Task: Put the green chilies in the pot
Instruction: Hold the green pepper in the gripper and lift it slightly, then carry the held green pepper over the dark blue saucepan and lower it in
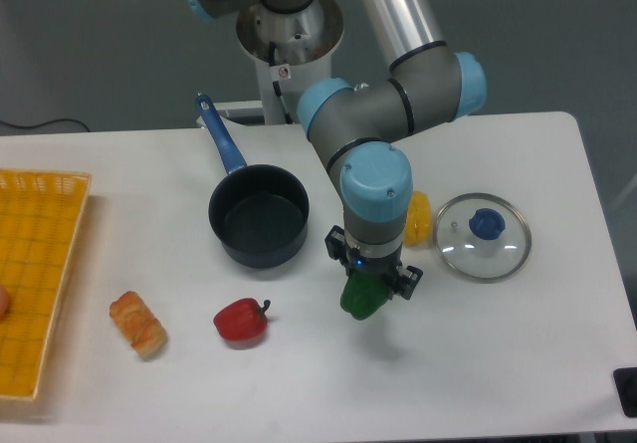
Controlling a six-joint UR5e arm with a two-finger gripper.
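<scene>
While pointing straight down, fingers [370, 286] clamp green chilies [364, 300], right of pot [259, 226]

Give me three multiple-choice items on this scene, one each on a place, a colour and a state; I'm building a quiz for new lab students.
1. Where is the glass lid?
A. On the pot
B. On the table, right of the arm
C. In the yellow basket

2. What colour is the pot handle?
A. Blue
B. Red
C. Green

3. What is the claw doing?
A. Hanging open and empty
B. Gripping the red pepper
C. Holding the green chilies

Answers:
1 B, the lid lies flat on the white table.
2 A, a blue handle juts up-left.
3 C, the green piece sits under the claw.
</scene>
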